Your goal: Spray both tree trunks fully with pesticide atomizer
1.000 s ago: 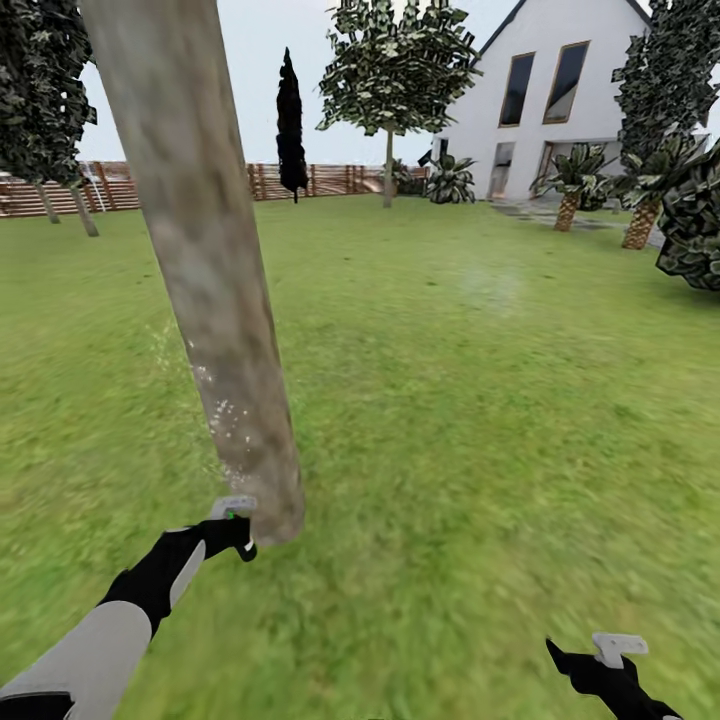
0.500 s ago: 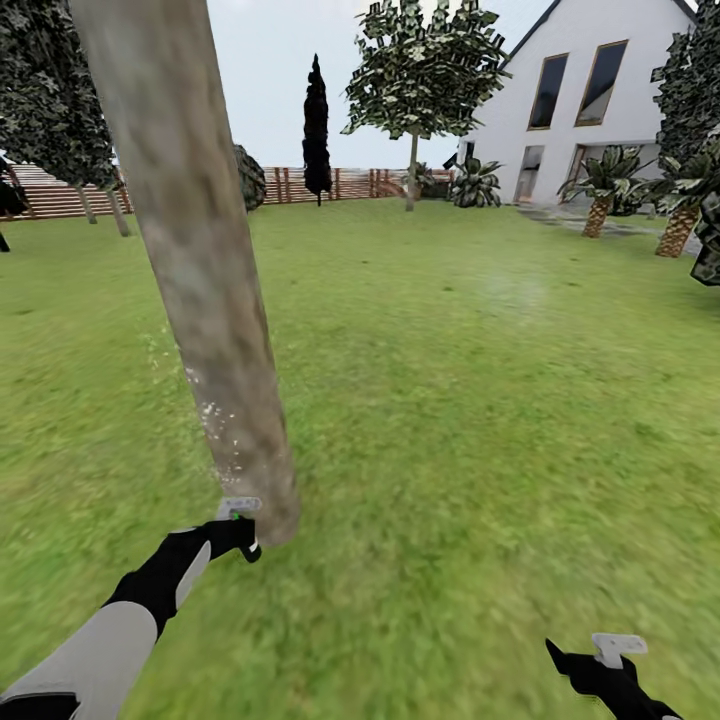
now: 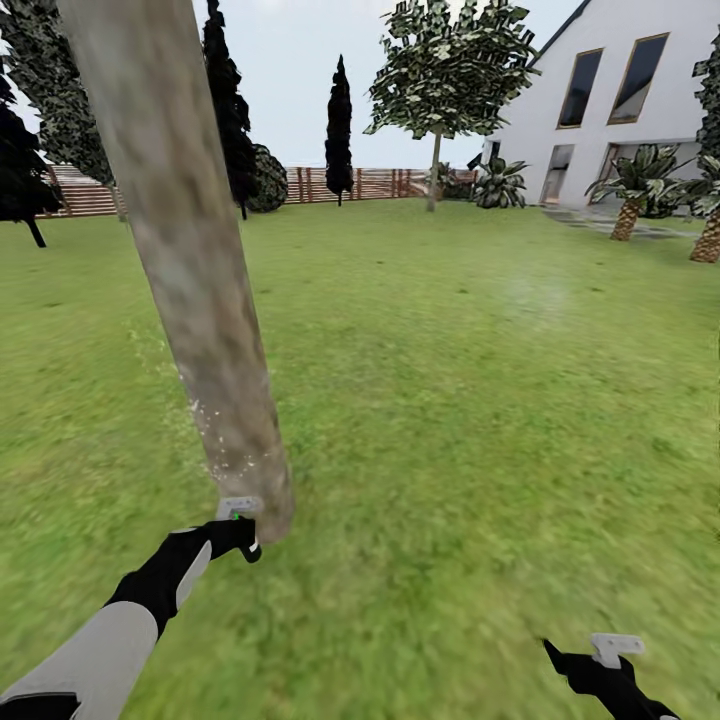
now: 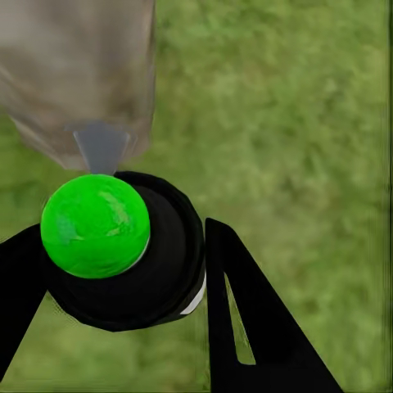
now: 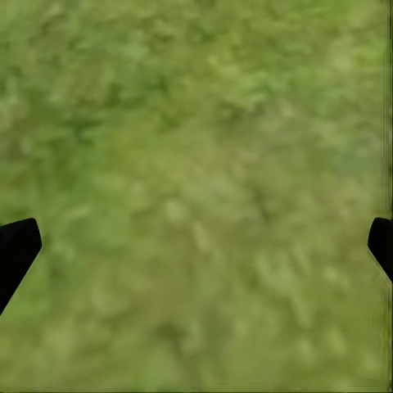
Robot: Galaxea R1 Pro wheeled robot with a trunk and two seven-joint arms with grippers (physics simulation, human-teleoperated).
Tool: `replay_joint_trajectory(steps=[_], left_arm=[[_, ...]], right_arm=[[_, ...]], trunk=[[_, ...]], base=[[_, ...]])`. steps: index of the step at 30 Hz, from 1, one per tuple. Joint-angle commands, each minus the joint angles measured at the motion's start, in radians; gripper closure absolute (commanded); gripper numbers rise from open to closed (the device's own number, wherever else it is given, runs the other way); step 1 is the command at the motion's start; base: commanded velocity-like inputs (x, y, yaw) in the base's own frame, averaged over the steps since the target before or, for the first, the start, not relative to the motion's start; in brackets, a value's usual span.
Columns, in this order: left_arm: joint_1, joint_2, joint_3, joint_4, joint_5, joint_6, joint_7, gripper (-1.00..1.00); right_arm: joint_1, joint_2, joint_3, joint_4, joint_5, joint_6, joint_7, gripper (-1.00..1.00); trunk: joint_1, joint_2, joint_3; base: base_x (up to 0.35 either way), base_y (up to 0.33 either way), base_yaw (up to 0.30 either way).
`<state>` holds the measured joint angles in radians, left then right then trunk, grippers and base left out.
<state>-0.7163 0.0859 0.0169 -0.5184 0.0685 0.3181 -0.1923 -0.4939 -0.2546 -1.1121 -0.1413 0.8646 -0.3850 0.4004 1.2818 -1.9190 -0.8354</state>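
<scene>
While beside trunk [image 3: 190, 260], open lawn [image 3: 480, 400]

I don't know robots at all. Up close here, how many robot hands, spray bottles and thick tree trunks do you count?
Robot hands: 2, the left hand and the right hand
Spray bottles: 1, the pesticide atomizer, held in the left hand
Thick tree trunks: 1, the tree trunk just ahead of the bottle
Total: 4

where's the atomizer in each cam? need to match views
Head view: small dark spray bottle in the left gripper, low left, at the thick mottled grey-beige trunk's base.
Left wrist view: bottle, green-capped, between the jaws.
Right wrist view: absent.
Shared landmark: the trunk.
</scene>
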Motion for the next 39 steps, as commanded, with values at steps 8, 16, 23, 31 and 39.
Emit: replay_joint_trajectory(steps=[8,16,23,31,39], left_arm=[[0.000,0.000,-0.001,0.001,0.001,0.001,0.001,1.00],[0.000,-0.002,-0.001,0.001,0.001,0.001,0.001,1.00],[0.000,-0.006,0.000,0.000,-0.001,0.001,0.001,1.00],[0.000,-0.006,0.000,0.000,-0.001,0.000,0.002,1.00],[0.000,-0.006,0.000,0.000,-0.002,0.001,0.004,1.00]], right_arm=[[0.000,0.000,0.000,0.000,0.001,0.000,0.000,-1.00],[0.000,0.000,0.000,0.000,0.001,0.000,0.000,-1.00],[0.000,0.000,0.000,0.000,0.001,0.000,0.000,-1.00],[0.005,0.000,0.000,0.000,0.001,0.000,0.000,-1.00],[0.008,0.000,0.000,0.000,0.001,0.000,0.000,-1.00]], trunk=[[0.000,0.000,0.000],[0.000,0.000,0.000],[0.000,0.000,0.000],[0.000,0.000,0.000],[0.000,0.000,0.000]], base=[[0.050,-0.275,0.140],[0.096,-0.275,0.259],[0.029,-0.275,0.060],[-0.103,-0.272,0.269],[0.119,-0.258,0.267]])
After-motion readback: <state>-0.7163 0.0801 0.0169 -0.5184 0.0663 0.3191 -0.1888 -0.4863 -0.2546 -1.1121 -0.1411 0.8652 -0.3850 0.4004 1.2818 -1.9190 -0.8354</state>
